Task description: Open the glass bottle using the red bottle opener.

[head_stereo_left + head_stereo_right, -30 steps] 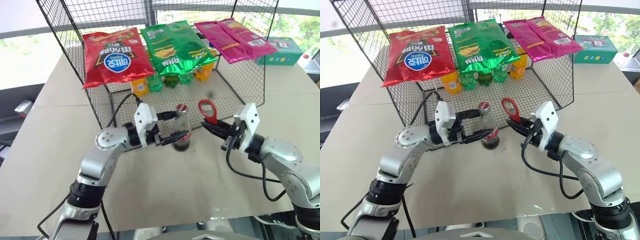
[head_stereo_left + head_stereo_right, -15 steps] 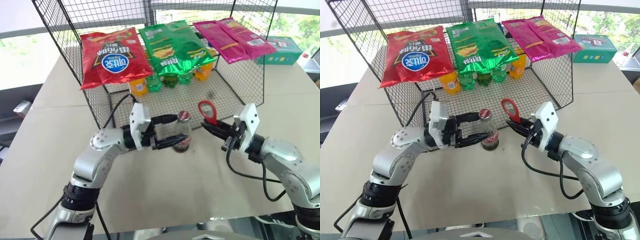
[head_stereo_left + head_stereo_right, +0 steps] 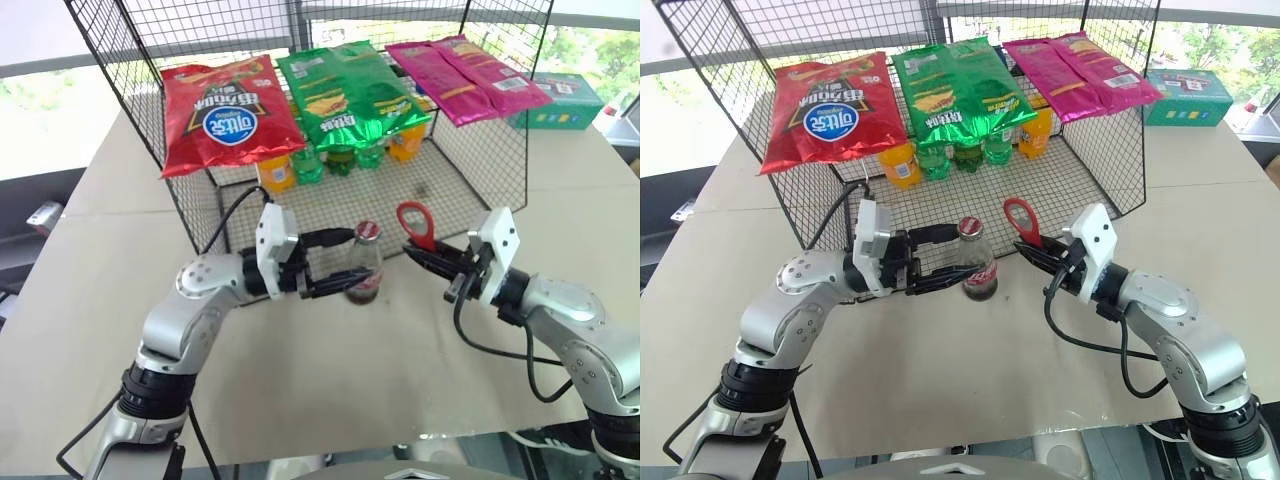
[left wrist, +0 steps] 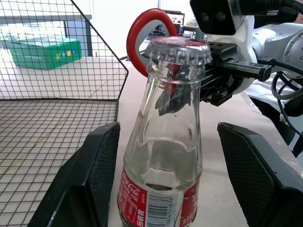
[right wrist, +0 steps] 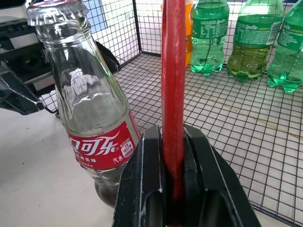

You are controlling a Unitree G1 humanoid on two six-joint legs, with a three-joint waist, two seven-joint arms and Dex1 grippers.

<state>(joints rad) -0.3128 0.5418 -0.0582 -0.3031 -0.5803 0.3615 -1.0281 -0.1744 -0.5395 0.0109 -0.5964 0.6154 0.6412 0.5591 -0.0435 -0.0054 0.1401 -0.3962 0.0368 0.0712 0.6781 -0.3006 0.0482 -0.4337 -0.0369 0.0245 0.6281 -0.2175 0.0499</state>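
The glass bottle (image 3: 365,265), clear with a red label and a metal cap, stands upright just in front of the wire rack. My left gripper (image 3: 352,265) reaches in from the left, its two black fingers (image 4: 102,175) on either side of the labelled lower body, not holding it. The red bottle opener (image 3: 416,222) stands upright to the right of the bottle, ring head up and level with the cap. My right gripper (image 3: 415,252) is shut on its handle (image 5: 173,94). A small gap separates the opener's ring (image 4: 142,33) from the cap.
A black wire rack (image 3: 480,170) stands behind the bottle, with red (image 3: 228,115), green (image 3: 350,90) and pink (image 3: 465,80) chip bags on top. Orange and green plastic bottles (image 3: 330,160) stand inside. A green box (image 3: 565,100) sits at the far right.
The left forearm has swung slightly to the left and the bottle between its fingers stands upright. The right gripper and the opener have not moved.
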